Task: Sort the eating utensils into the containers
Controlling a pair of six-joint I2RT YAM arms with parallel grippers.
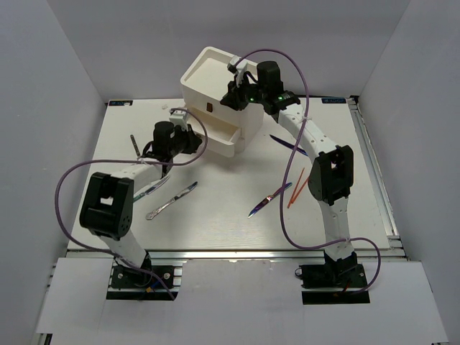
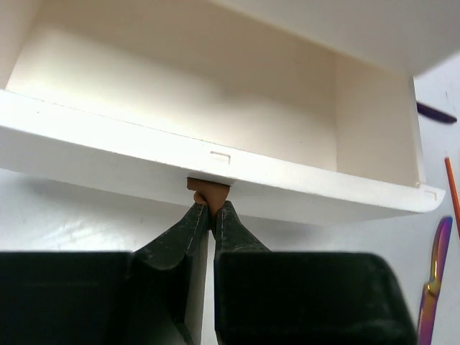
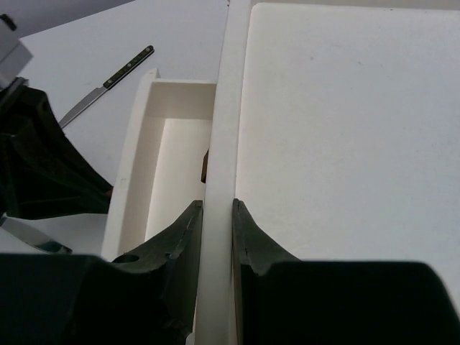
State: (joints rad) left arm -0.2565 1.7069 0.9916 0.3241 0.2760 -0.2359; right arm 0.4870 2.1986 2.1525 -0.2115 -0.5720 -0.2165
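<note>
The white drawer unit [image 1: 208,75] stands at the back of the table, one of its containers, a low drawer [image 1: 221,134], pulled out toward the left arm. Inside, the drawer [image 2: 215,93] shows only bare white. My left gripper [image 2: 211,210] is shut on its small brown pull [image 2: 208,191]. My right gripper [image 3: 218,205] is shut on the unit's front top rim [image 3: 219,144], one finger on each side. Eating utensils lie loose on the table: a purple one [image 1: 270,199], orange chopsticks [image 1: 298,188], a silver one [image 1: 171,201] and a dark-handled knife [image 1: 136,146].
Another purple utensil [image 1: 287,141] lies right of the unit. A teal-handled piece [image 1: 152,187] lies partly under the left arm. In the left wrist view a purple utensil [image 2: 437,266] and a chopstick [image 2: 451,188] lie at the right edge. Grey walls enclose the table.
</note>
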